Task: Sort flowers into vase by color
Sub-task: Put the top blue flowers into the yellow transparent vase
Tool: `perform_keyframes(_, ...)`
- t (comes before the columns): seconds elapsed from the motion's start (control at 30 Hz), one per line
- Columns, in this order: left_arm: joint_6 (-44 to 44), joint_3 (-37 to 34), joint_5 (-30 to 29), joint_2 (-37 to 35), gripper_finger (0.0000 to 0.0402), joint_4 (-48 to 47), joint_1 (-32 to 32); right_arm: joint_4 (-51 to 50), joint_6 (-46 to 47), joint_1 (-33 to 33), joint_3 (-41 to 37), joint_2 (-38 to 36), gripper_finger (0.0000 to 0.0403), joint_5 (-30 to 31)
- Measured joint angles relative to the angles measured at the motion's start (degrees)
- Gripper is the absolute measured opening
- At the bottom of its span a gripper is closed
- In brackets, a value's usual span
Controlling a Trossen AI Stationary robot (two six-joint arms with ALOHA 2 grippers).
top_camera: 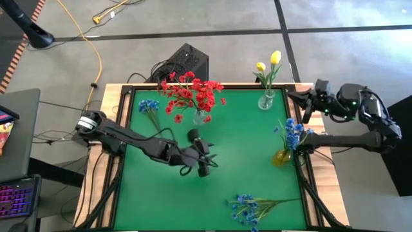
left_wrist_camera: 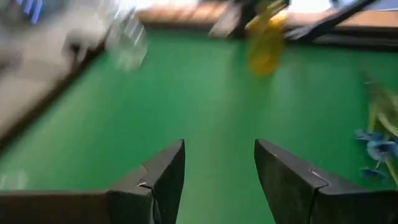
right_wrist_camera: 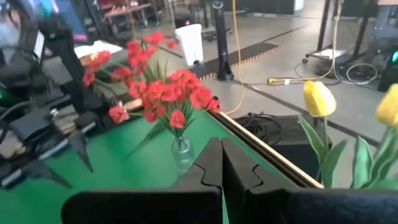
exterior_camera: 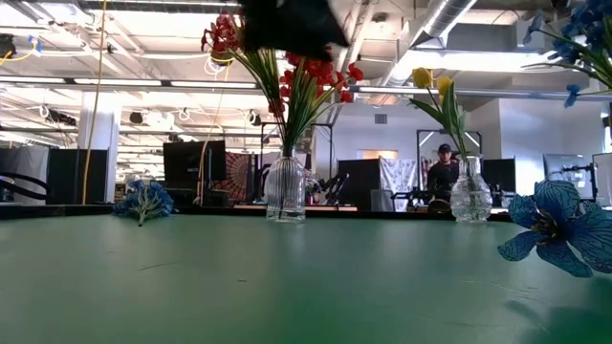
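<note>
- Left gripper [top_camera: 205, 156]: we find it above the middle of the green table [top_camera: 244, 174], fingers [left_wrist_camera: 158, 180] partly open, nothing between them and nothing touched.
- Red flowers [top_camera: 192, 94]: we log them standing in a clear ribbed vase [exterior_camera: 285, 191] just beyond the left gripper, toward the table's far edge.
- Loose blue flowers [top_camera: 149, 107]: one spray lies on the table near the far corner on the left arm's side, beside the red bunch.
- Second loose blue spray [top_camera: 252, 207]: it lies flat near the table's front edge, well apart from both grippers, toward the right arm's side.
- Right gripper [right_wrist_camera: 221, 163]: we find it by the far right corner of the table, fingers pressed together, holding nothing.
- Yellow flowers [top_camera: 269, 64]: two buds stand in a small clear vase [top_camera: 266, 100] near the right gripper, at the far edge.
- Blue flowers in yellow vase [top_camera: 282, 156]: the blooms [top_camera: 293, 132] stand at the right edge, beside the right arm.
- Person [exterior_camera: 443, 177]: seen in the room beyond the table.
</note>
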Motion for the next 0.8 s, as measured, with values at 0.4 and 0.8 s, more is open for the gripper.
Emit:
perform_keyframes(0.4,-51.77,2.19,-5.91,-0.02,0.0183,-46.98,-1.24,-0.17,-5.77,1.95,-0.02,0.75,0.0023,-0.2)
perform_keyframes(0.8,-78.78,-9.41,-0.59,-2.74,0.0183,-63.02,5.73,-4.68,-8.02,1.93,-0.02,0.7,0.0023,-0.92)
